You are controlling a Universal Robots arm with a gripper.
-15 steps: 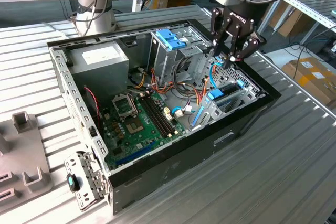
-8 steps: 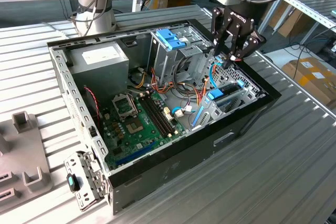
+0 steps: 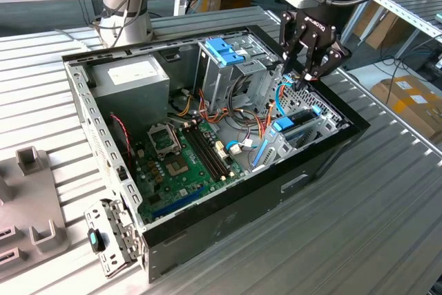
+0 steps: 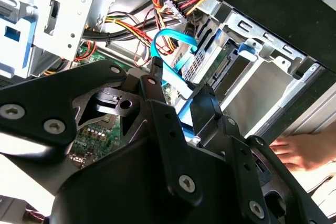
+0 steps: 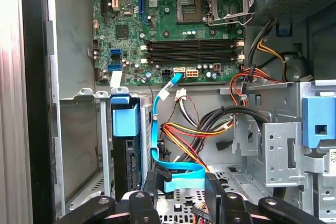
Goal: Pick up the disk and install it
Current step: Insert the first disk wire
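Observation:
The disk [image 3: 302, 121] stands on edge in a drive bay at the case's corner on the exterior view's right, its light-blue carrier tab [image 3: 284, 126] on top. The first wrist view shows the same disk [image 5: 126, 156] seated in its slot under the blue tab [image 5: 125, 120]. My gripper [image 3: 308, 74] hangs just above the case, a little beyond the disk and not touching it. It is open, with a blue data cable between the black fingers [image 5: 212, 182]. In the second wrist view the gripper [image 4: 181, 85] hovers over the same bay.
The open computer case [image 3: 228, 212] lies on a ribbed metal table, motherboard [image 3: 183, 160] facing up. A tall metal drive cage with a blue latch [image 3: 224, 50] stands near the gripper. Loose coloured wires [image 5: 184, 135] cross the middle. A person's hand [image 4: 302, 150] rests outside the case wall.

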